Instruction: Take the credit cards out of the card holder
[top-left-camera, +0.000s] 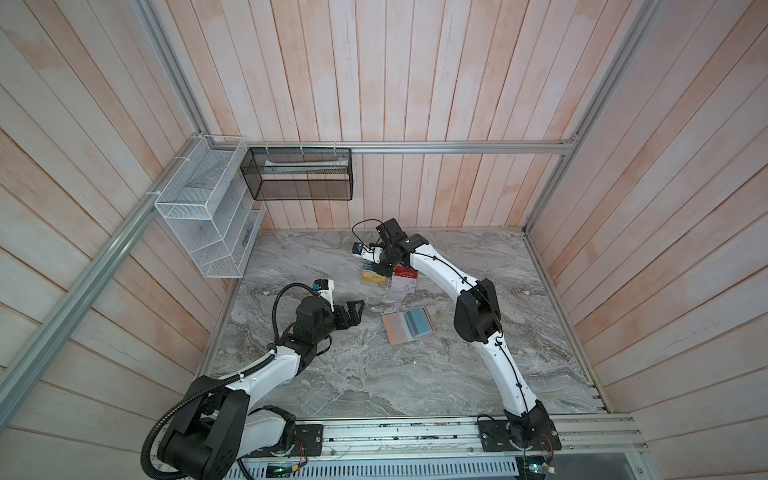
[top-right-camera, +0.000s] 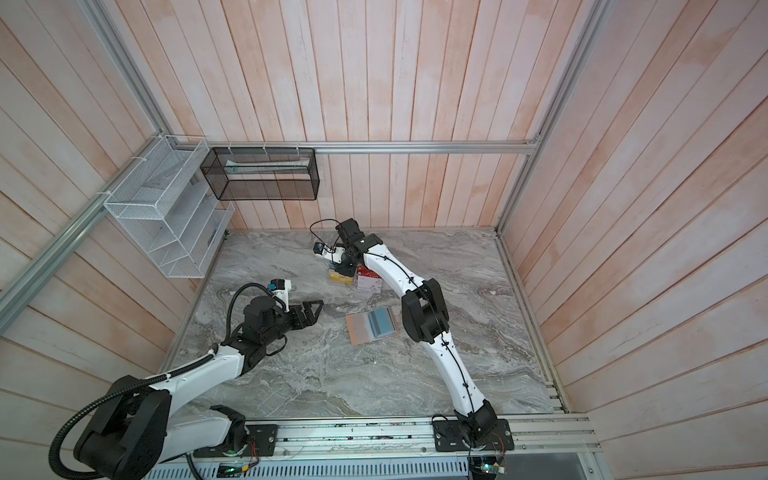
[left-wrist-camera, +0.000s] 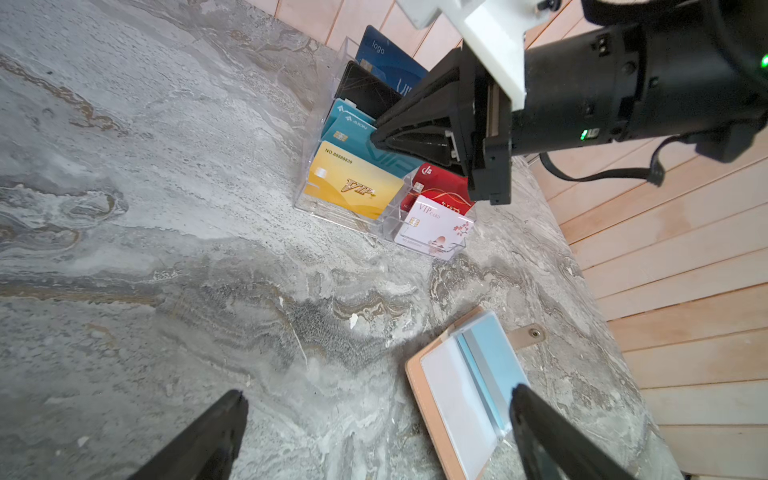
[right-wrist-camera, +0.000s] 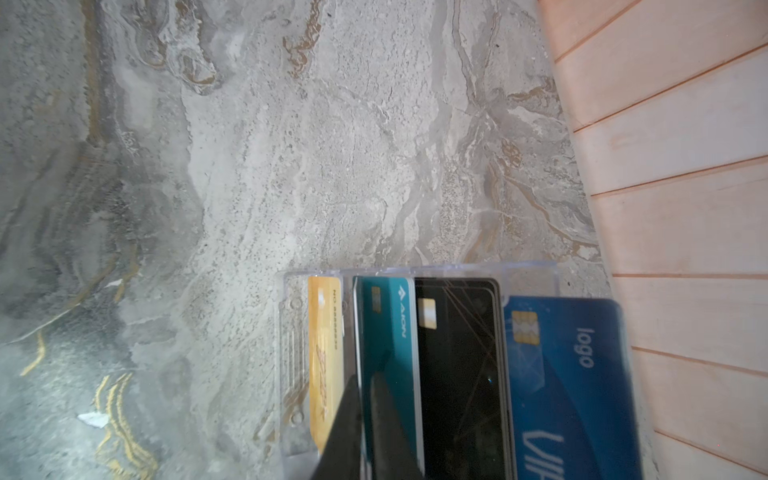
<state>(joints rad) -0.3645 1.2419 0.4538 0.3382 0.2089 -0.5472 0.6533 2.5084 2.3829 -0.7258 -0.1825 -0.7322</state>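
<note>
The tan card holder (top-left-camera: 395, 336) (top-right-camera: 358, 332) (left-wrist-camera: 417, 376) lies open at mid table. A blue-grey credit card (top-left-camera: 417, 324) (left-wrist-camera: 496, 353) sits in its clear sleeve. My left gripper (top-left-camera: 358, 312) (top-right-camera: 318, 309) (left-wrist-camera: 377, 392) hovers open just left of the holder, holding nothing. Behind the holder, my right gripper (top-left-camera: 380, 268) (left-wrist-camera: 376, 139) (right-wrist-camera: 365, 382) reaches into a clear acrylic stand (left-wrist-camera: 345, 216) (right-wrist-camera: 291, 332). Its jaws are pinched on the edge of a teal card (right-wrist-camera: 386, 324) (left-wrist-camera: 353, 129) standing in a slot. A black card (right-wrist-camera: 457, 374) stands in the slot behind it.
The stand also holds a yellow card (left-wrist-camera: 353, 183), a blue card (right-wrist-camera: 573, 374), a red card (left-wrist-camera: 440, 183) and a white card (left-wrist-camera: 432, 228). A white wire basket (top-left-camera: 199, 208) and a black mesh basket (top-left-camera: 297, 174) hang on the wall at back left. Plank walls close three sides.
</note>
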